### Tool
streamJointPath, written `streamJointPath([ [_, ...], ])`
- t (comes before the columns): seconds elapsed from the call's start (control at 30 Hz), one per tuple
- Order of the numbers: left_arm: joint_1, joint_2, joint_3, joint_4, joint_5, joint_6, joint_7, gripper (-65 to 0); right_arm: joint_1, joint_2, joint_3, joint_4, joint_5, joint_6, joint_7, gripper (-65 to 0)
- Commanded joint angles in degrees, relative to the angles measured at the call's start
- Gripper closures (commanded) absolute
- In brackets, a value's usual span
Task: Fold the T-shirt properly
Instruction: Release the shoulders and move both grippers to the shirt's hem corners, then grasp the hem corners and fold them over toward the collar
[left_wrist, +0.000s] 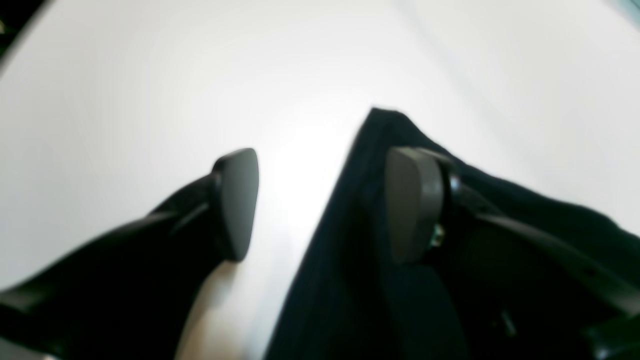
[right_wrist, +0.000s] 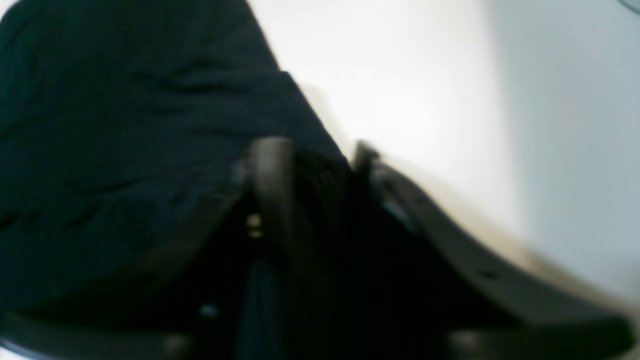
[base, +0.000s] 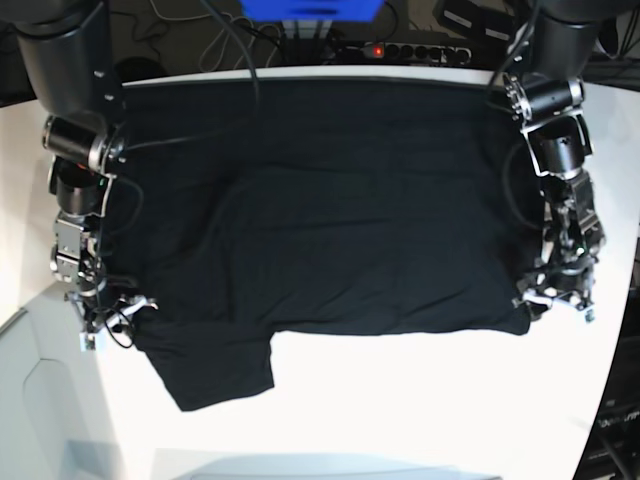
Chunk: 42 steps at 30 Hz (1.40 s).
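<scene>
Two claws, T-shirt (base: 320, 210), white table (base: 420, 400).

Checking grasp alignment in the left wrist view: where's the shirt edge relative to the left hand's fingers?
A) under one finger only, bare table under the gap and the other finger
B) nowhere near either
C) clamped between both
A: the T-shirt lies under one finger; white table shows in the gap.

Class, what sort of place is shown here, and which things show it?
Probably a robotics lab: a white table with a black T-shirt spread flat, a power strip among cables behind, and robot arms at both sides.
</scene>
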Motion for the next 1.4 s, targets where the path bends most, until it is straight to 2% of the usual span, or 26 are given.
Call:
streamJointPath([
  [0.0, -2.81, -1.18, 0.73, -1.01, -0.22, -0.1, -2.59, -38.7, 0.94, 0.06, -1.0, 0.2, -0.51, -0.02, -1.82, -8.3],
  [0.07, -4.04, -1.18, 2.66, -4.35, -0.22, -0.1, -4.96, -38.7, 0.76, -0.03, -1.79, 0.2, -0.42, -0.02, -2.09, -0.3],
  [0.23, -5.89, -1.18, 6.44, -10.06, -0.22, -0.1, -9.97, -38.7, -0.73, -0.29, -1.88, 0.55, -0.42, -0.02, -1.91, 0.0],
  [0.53, -8.0, -1.01, 13.91, -15.78, -0.22, -0.1, -10.76, -38.0, -0.99, -0.29, -1.88, 0.55, -0.42, -0.02, -1.91, 0.0],
  [0.63, -8.0, -1.1, 15.06, -16.04, -0.22, -0.1, -10.76, -28.6, -0.99, -0.29, -1.88, 0.55, -0.42, -0.02, -1.91, 0.0],
  [0.8, -7.64, -1.1, 14.97, -16.13, -0.22, -0.1, -10.32, -1.5, -0.99, -0.29, -1.79, 0.55, -0.42, -0.02, -1.91, 0.0],
  [1.0, -7.56, -1.1, 14.62, -15.51, -0.66, -0.1, -10.06, 0.0, -1.96, -0.29, -1.53, 4.86, -0.16, 0.15, -1.82, 0.0],
  [1.07, -7.56, -1.1, 14.44, -15.07, -0.74, -0.1, -8.3, -0.2, -4.07, -0.82, -1.53, 10.57, 1.51, 0.15, -2.0, 0.0],
  [1.17, -6.5, -1.1, 11.98, -7.69, -0.74, -0.1, -2.15, -0.2, -7.59, -1.26, -1.61, 19.45, 5.03, 0.15, -3.23, 0.0],
  [1.37, 5.28, 1.01, 1.6, 17.89, -0.48, -0.1, 7.52, -0.2, -15.85, -1.26, -1.61, 37.74, 10.92, 0.24, -8.5, 0.0],
])
